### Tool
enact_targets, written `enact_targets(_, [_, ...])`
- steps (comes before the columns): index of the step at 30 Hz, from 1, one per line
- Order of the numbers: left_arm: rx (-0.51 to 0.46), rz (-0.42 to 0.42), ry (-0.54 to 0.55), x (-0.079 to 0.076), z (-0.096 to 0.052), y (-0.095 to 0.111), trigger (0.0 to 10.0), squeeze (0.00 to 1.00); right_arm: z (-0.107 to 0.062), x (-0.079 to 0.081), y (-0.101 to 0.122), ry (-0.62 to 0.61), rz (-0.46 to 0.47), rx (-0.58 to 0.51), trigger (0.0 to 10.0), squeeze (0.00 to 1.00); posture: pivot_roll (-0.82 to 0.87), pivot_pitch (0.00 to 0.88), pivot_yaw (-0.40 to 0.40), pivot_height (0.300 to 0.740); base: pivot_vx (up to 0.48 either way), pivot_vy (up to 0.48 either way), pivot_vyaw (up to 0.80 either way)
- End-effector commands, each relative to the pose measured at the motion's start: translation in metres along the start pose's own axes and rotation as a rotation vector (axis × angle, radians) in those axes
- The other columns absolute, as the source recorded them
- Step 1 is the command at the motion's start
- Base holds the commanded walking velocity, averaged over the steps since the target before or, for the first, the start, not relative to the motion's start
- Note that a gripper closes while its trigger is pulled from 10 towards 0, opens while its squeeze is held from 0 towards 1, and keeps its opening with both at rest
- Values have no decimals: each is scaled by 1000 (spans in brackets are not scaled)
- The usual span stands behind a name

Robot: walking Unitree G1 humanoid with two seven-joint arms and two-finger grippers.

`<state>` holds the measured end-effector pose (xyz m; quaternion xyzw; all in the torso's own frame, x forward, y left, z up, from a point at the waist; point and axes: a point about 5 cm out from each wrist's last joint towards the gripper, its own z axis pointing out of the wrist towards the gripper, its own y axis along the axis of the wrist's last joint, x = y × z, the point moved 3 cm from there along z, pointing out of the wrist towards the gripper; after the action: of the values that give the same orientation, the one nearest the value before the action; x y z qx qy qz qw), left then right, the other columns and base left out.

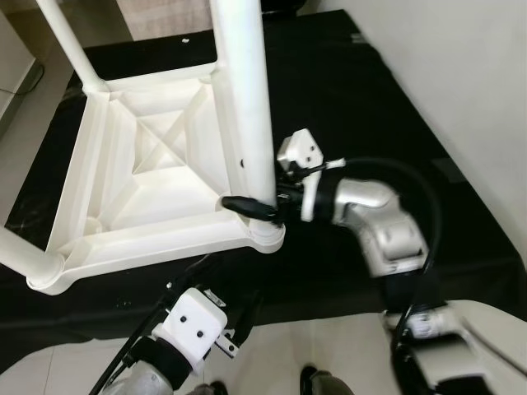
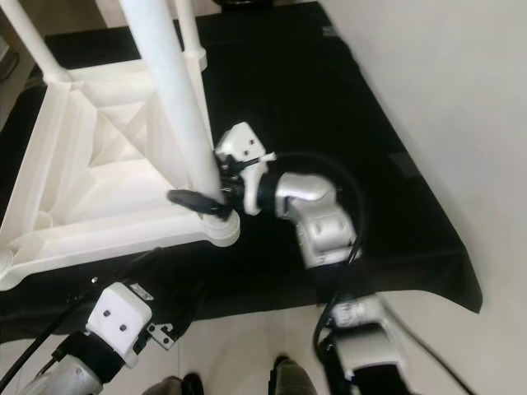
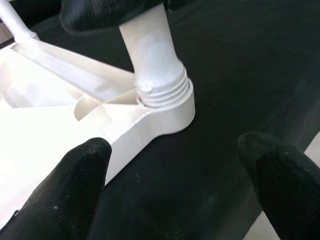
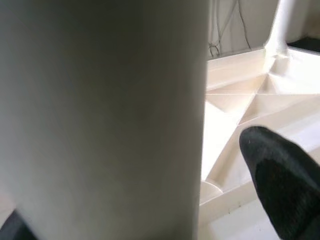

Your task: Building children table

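Note:
The white table top (image 1: 156, 164) lies upside down on a black mat. A white leg (image 1: 243, 99) stands in its near right corner socket (image 3: 170, 107), with the threaded end (image 3: 162, 85) partly showing above the socket. My right gripper (image 1: 251, 206) is open around this leg just above the socket; one finger (image 4: 280, 180) shows beside the leg (image 4: 100, 115). My left gripper (image 3: 182, 167) is open, low in front of that corner and a short way from it, holding nothing. Other legs stand at the far left corner (image 1: 70, 41) and the near left corner (image 1: 20, 255).
The black mat (image 1: 346, 99) covers a work table under the table top. A pale wall (image 1: 461, 82) runs along the right. Light tiled floor (image 1: 329, 346) lies at the mat's near edge, close to my body.

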<state>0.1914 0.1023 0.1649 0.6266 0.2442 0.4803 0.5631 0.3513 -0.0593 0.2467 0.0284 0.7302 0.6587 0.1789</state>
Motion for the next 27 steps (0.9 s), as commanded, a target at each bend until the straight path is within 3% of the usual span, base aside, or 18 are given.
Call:
enact_targets(1, [5, 3, -4, -2, -3, 1, 10000, 0, 0, -1, 0, 32, 6, -13, 10000, 0, 24, 239, 16, 740, 0, 0, 0])
enact_targets(8, [-30, -19, 68, -7, -17, 24, 10000, 0, -5, -21, 7, 86, -25, 15, 10000, 0, 39, 244, 10, 740, 0, 0, 0])
enact_targets(11, [-36, -73, 172, -3, -21, 31, 10000, 0, -10, -31, 2, 51, -12, 38, 10000, 0, 44, 240, -4, 740, 0, 0, 0])
enact_targets(14, [-34, -92, 205, -3, -22, 34, 10000, 0, -15, -32, -3, 49, 4, 51, 10000, 0, 46, 236, -8, 740, 0, 0, 0])
enact_targets(15, [-34, -100, 216, -3, -23, 34, 10000, 0, -18, -32, -7, 57, 11, 56, 6118, 0, 43, 233, -8, 740, 0, 0, 0])
enact_targets(17, [-33, -105, 224, -2, -24, 35, 10000, 0, -20, -32, -9, 63, 15, 59, 6118, 0, 43, 233, -8, 740, 0, 0, 0])
enact_targets(19, [-35, -113, 227, -3, -24, 35, 10000, 0, -24, -31, -15, 65, 37, 62, 1529, 0, 39, 227, -9, 740, 0, 0, 0])
enact_targets(20, [-35, -113, 227, -3, -24, 35, 10000, 0, -24, -31, -15, 65, 37, 62, 1529, 0, 39, 227, -9, 740, 0, 0, 0])
enact_targets(21, [-34, -118, 229, -3, -25, 36, 10000, 0, -28, -32, -18, 62, 52, 62, 0, 0, 38, 226, -8, 740, 0, 0, 0])
enact_targets(27, [-28, -135, 241, -4, -27, 35, 10000, 0, -43, -31, -30, 4, 115, 33, 0, 0, 22, 221, -2, 740, 0, 0, 0])
